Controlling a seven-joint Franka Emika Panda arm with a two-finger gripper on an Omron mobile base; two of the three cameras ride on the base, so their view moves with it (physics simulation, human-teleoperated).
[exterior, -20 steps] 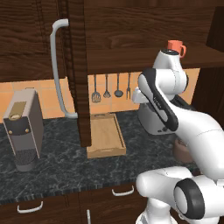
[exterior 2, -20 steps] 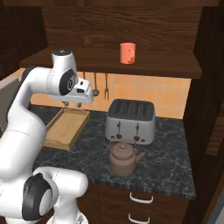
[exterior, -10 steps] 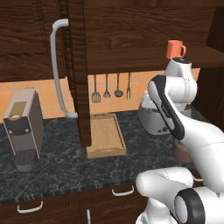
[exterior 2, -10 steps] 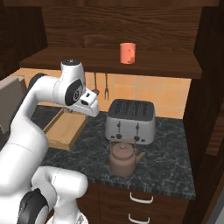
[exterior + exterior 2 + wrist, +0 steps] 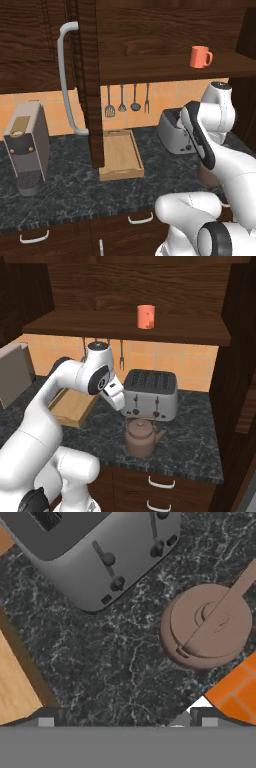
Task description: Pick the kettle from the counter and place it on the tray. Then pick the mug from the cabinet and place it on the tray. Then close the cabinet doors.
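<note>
kettle (image 5: 141, 437) on counter (image 5: 195, 446) — beside toaster (image 5: 150, 392)

You're facing an orange-tiled back wall (image 5: 165, 97) where four utensils (image 5: 127, 99) hang in a row under dark wood. A silver toaster (image 5: 150, 394) stands against that wall, and a grey coffee machine (image 5: 26, 147) sits far to the left. Below, dark wood drawers (image 5: 165, 486) carry short pale handles. Light is even, with soft shadows.
</note>
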